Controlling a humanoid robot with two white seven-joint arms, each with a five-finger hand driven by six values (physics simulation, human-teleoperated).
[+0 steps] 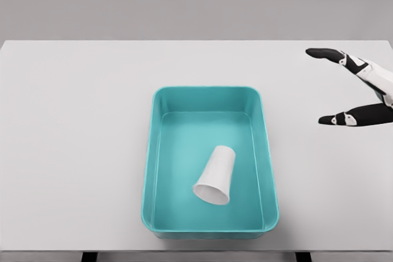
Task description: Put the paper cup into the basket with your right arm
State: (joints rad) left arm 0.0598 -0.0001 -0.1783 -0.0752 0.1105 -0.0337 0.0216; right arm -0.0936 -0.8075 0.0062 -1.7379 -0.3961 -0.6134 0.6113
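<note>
Looking down from the head camera, I see the white paper cup [215, 176] lying on its side inside the teal basket [161, 97], toward the near right of the floor, its open mouth facing the near edge. My right hand [354, 92] sits well apart from it, at the far right over the white table [73, 121], fingers spread wide and pinching nothing. No left arm shows. I judge the placing done and the retreat in hand; what remains calls only for drawing that arm clear without brushing the basket's right wall.
</note>
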